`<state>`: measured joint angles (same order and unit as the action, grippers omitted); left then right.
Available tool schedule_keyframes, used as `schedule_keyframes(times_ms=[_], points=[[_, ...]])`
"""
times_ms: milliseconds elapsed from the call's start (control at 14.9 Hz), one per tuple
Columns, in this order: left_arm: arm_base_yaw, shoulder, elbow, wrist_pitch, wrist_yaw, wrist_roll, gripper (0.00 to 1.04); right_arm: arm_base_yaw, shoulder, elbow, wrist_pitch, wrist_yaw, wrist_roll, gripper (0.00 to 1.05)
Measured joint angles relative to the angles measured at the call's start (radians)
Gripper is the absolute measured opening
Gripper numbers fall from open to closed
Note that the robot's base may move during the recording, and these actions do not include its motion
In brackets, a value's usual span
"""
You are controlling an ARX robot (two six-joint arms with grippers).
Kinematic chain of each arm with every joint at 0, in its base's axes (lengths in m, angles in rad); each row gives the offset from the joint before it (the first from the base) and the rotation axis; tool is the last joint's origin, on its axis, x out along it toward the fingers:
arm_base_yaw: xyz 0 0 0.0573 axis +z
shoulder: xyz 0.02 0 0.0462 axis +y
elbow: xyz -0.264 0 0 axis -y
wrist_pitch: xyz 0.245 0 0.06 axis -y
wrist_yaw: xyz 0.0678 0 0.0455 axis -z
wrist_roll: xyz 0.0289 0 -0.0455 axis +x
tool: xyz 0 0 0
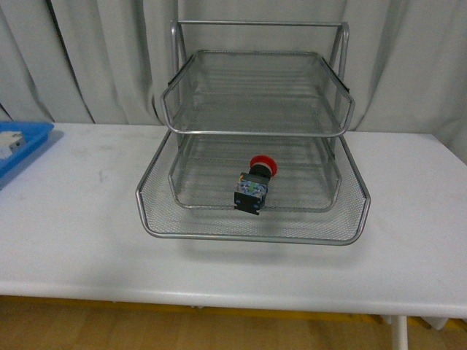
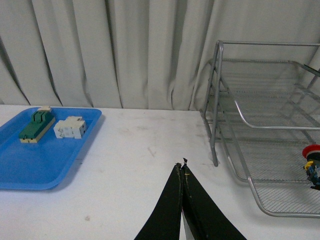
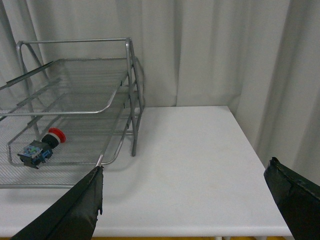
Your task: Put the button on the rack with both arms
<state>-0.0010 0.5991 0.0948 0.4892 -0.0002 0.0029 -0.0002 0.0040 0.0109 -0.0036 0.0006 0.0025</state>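
The rack [image 1: 252, 238] fills the middle of the table [image 1: 80, 240], with its back close to the curtain [image 1: 95, 58]. Bare table lies open in front of it and on both sides. Further left, the blue tray [image 1: 36, 135] takes up the table edge. The button [image 1: 253, 187] lies under the top tier [image 1: 255, 134], so the way straight down is blocked. The front gap looks open, though its height is hard to judge. The side posts [image 3: 133, 100] narrow entry from the sides.

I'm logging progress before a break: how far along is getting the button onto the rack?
Looks done: the button lies on its side on a lower tier of the rack. In hand: nothing. The left gripper is shut and empty, the right gripper is open, and both are off the rack. Left: seemingly nothing.
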Motion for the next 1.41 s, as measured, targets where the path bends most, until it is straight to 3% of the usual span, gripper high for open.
schedule_keyframes(times_ms=[1210,1411], points=[[0.000,-0.415,-0.087,-0.308,0.000,0.000,0.02,0.000,0.000,0.000,0.000,0.000,0.000,0.98],[0.000,-0.591,-0.085,-0.477,0.001,0.000,0.02,0.000,0.000,0.000,0.000,0.000,0.000,0.98]])
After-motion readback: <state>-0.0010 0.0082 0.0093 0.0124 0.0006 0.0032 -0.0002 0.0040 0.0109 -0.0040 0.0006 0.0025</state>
